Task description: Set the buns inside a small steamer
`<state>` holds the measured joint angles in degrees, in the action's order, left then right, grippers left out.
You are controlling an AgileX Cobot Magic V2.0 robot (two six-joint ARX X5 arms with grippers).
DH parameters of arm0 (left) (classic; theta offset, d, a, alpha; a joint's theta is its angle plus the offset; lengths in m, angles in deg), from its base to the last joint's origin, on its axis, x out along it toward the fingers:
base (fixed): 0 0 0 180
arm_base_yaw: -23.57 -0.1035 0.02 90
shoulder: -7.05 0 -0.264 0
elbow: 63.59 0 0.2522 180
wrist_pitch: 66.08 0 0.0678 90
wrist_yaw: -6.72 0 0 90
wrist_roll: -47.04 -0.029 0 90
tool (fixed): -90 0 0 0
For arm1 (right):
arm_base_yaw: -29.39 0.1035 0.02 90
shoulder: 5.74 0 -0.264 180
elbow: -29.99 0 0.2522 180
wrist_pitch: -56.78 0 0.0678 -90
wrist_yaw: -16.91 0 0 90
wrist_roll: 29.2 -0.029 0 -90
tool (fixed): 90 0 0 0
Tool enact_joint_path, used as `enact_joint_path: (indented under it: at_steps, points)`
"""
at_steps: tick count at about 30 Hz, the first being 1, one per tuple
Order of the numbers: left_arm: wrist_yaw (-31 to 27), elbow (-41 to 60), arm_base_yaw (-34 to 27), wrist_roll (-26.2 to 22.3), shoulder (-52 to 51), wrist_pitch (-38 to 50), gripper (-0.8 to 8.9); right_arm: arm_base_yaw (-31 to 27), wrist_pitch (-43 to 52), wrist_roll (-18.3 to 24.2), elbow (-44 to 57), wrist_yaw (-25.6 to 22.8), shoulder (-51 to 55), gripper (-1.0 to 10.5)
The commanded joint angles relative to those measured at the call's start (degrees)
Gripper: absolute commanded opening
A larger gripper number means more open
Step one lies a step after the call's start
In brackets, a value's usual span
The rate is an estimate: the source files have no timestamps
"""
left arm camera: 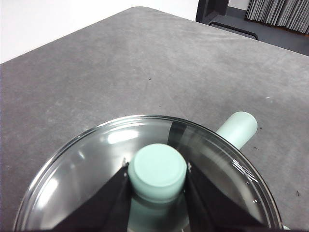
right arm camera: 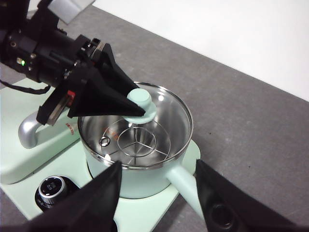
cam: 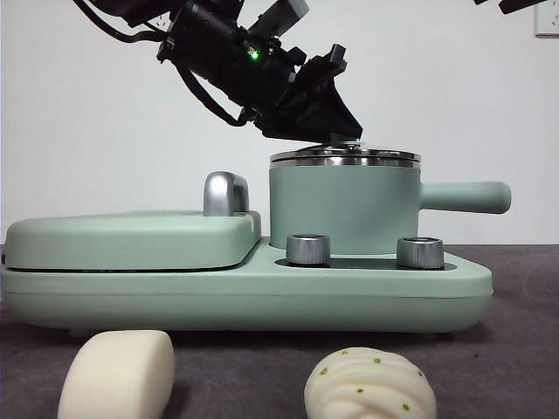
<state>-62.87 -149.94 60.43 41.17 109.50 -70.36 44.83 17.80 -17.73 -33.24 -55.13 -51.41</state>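
Two buns lie on the table at the front: a smooth oblong one (cam: 116, 374) and a twisted one with green specks (cam: 369, 384). Behind them the small steamer (cam: 345, 209) stands on its base, handle (cam: 463, 196) pointing right, with the glass lid (left arm camera: 91, 164) resting on its rim. My left gripper (left arm camera: 158, 166) reaches down from the upper left, shut on the lid's green knob (left arm camera: 158, 173); the right wrist view shows the same grip (right arm camera: 138, 107). My right gripper (right arm camera: 158, 163) hovers open above the steamer's handle side, holding nothing.
A flat mint-green griddle cover (cam: 131, 237) with a chrome handle (cam: 225, 192) sits left of the pot on the shared base (cam: 262, 297). Two steel dials (cam: 307, 249) (cam: 420, 252) face front. A wire rack (right arm camera: 137, 142) lies inside the pot.
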Motion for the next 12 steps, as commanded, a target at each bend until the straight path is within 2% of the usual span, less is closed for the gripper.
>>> enact_joint_path:
  at_steps: [1, 8, 12]
  points:
    - [0.17, -1.25, 0.46, 0.55, 1.07, 0.68, 0.11, 0.33, 0.07, -1.05, -1.14, -0.02, -0.28, 2.4]
    - [0.17, -4.35, 0.46, 0.59, 0.96, 0.20, 0.11, 0.33, -0.17, -1.03, -1.14, -0.02, -0.28, 2.4]
    - [0.17, -8.22, 0.46, 0.57, 0.94, -4.55, 0.11, 0.33, -0.20, -1.03, -1.14, -0.02, -0.28, 2.4]
